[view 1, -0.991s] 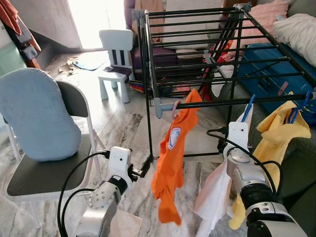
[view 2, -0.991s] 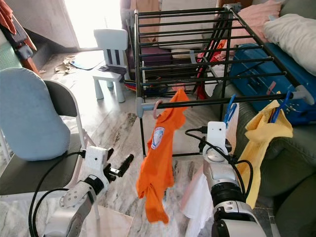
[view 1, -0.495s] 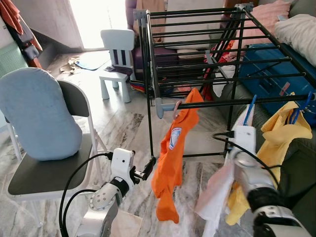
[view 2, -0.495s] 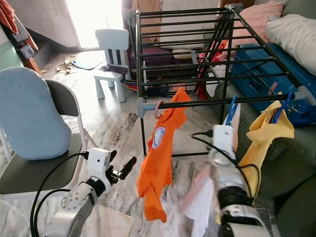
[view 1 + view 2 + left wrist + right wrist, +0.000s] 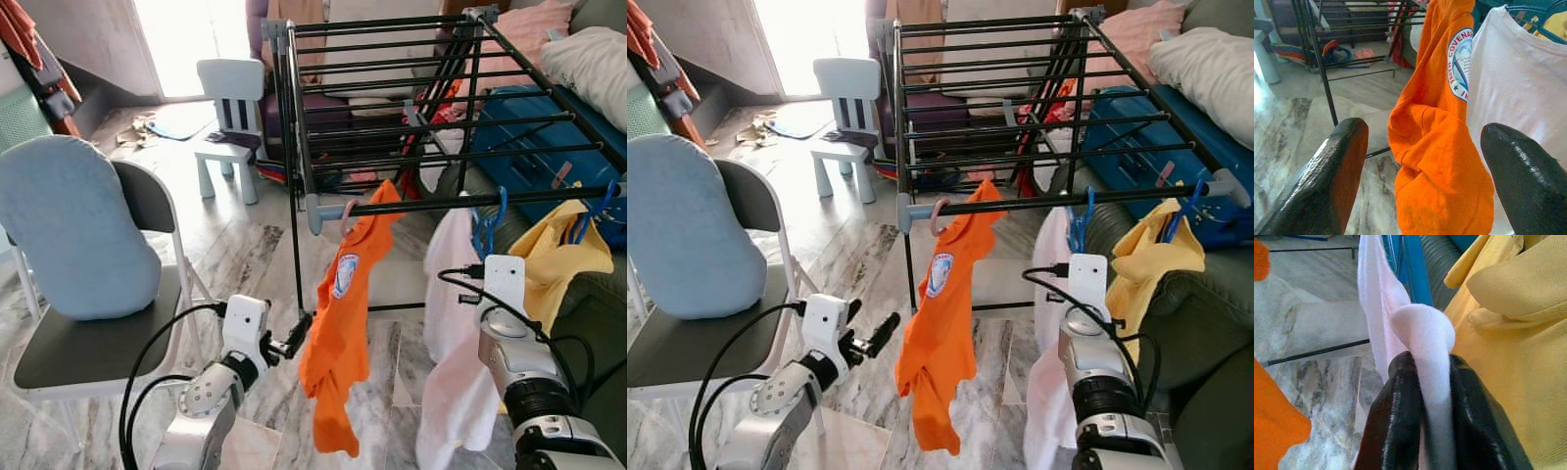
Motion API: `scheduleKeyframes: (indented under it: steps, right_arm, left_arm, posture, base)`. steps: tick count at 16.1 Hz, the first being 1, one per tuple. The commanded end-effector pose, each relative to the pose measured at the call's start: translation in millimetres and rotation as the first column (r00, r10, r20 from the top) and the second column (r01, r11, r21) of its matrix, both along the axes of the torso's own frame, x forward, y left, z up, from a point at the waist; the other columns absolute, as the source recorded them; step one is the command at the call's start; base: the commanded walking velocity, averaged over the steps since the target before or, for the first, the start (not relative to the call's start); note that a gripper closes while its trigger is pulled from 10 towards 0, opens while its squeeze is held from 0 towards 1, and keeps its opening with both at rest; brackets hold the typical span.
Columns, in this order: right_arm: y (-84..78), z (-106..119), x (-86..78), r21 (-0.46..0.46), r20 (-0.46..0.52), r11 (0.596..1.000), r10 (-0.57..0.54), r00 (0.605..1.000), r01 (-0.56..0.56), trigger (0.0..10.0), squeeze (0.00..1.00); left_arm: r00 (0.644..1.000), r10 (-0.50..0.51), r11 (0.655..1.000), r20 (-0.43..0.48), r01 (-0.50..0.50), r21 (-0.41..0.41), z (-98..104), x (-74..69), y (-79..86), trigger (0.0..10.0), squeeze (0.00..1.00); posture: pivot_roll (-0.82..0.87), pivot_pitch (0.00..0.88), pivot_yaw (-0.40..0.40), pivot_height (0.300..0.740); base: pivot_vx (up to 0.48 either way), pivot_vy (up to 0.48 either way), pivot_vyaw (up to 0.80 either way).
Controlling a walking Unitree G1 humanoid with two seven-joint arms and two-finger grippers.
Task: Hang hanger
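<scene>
A rack [image 5: 411, 117] stands ahead. Three garments hang along its near bar: a shirt [image 5: 343, 323] at the left end, a tee [image 5: 456, 343] on a hanger [image 5: 487, 223] in the middle, a top [image 5: 563, 259] at the right. A chair [image 5: 88, 313] with a cushion [image 5: 73, 230] stands left of the rack, a stool [image 5: 227, 122] behind it. A suitcase [image 5: 549, 137] lies right of the rack.

orange shirt [image 5: 338, 323] fronting left pincer [image 5: 1420, 161], open floor [image 5: 245, 245] beside
</scene>
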State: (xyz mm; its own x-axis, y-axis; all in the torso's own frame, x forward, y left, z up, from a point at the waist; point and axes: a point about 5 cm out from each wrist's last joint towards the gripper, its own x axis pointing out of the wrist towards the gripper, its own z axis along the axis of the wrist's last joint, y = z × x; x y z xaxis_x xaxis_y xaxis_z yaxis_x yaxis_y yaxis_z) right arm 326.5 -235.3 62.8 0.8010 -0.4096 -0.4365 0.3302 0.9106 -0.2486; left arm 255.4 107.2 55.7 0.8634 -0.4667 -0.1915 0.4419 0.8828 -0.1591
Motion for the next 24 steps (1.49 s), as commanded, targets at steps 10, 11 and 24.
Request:
scheduleKeyframes:
  steps: [10,11,24]
  right_arm:
    - [1.7,12.2,5.7,-0.046,0.084,0.995,0.094,0.992,-0.09,0.0,0.0]
    - [4.0,20.8,7.4,-0.064,0.139,0.992,0.118,0.983,-0.11,0.0,0.0]
    - [32.7,12.9,-43.9,0.055,0.286,0.967,0.225,0.932,-0.25,10.0,0.0]
  left_arm:
    - [1.0,-0.01,1.0,-0.006,0.01,0.013,2.0,0.8,-2.2,10.0,0.0]
    - [1.0,0.004,1.0,-0.006,-0.004,0.015,2.3,1.4,-1.2,10.0,0.0]
    - [0.997,0.082,0.993,-0.003,-0.082,0.09,-0.4,4.3,7.7,10.0,0.0]
  posture:
    - [-0.19,0.0,0.039,0.74]
    - [-0.19,0.0,0.037,0.74]
    - [-0.19,0.0,0.045,0.74]
  base:
    - [0.0,0.0,0.0]
    - [0.0,0.0,0.0]
    - [0.0,0.0,0.0]
